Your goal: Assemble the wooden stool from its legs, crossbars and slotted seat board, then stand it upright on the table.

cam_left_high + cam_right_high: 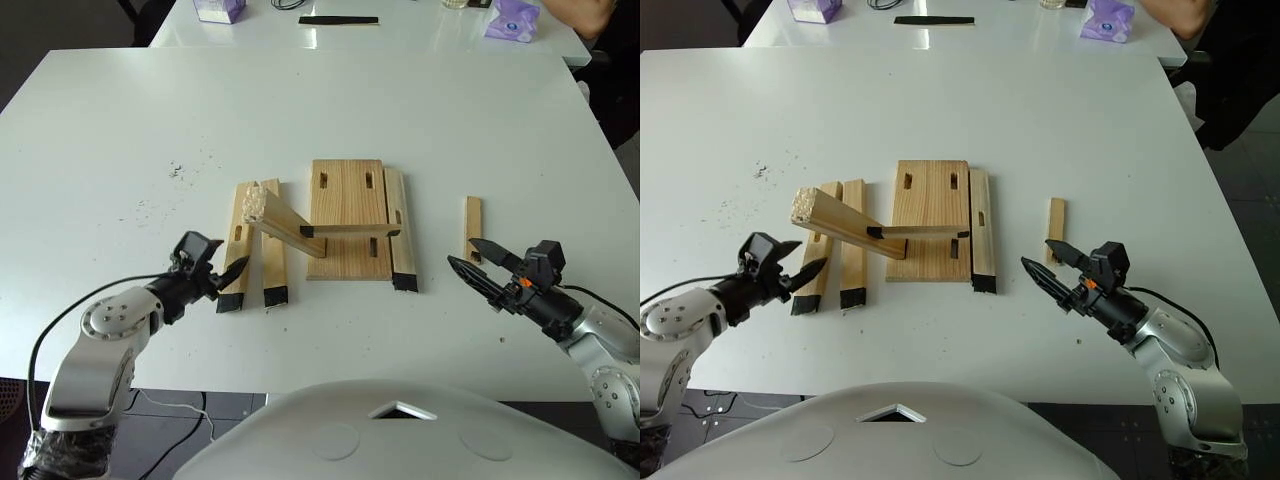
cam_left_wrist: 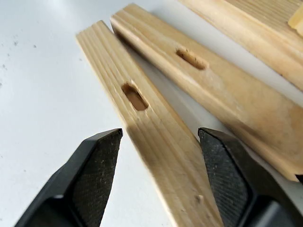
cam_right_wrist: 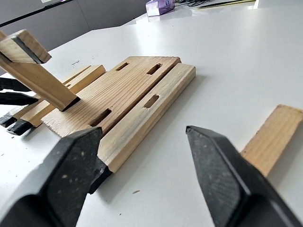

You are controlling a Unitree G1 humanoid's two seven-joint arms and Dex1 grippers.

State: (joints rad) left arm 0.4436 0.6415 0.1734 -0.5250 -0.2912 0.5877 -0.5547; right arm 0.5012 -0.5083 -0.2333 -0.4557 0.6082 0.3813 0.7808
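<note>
The slotted seat board [image 1: 347,218] lies flat mid-table. Two legs [image 1: 240,245] [image 1: 272,245] lie side by side to its left, and a third leg [image 1: 398,228] lies along its right edge. A fourth leg [image 1: 285,225] stands up from the board's near left slot, joined to a crossbar [image 1: 350,231] that crosses the board. A short crossbar [image 1: 473,228] lies alone at the right. My left gripper [image 1: 228,272] is open at the near end of the leftmost leg [image 2: 156,137], with one finger on either side of it. My right gripper [image 1: 461,251] is open and empty just in front of the short crossbar [image 3: 272,139].
Wood crumbs [image 1: 177,171] dot the white table [image 1: 120,120] left of the parts. On a second table behind are two purple boxes [image 1: 220,10] [image 1: 513,18] and a black strip [image 1: 338,20]. The table's front edge runs close under both arms.
</note>
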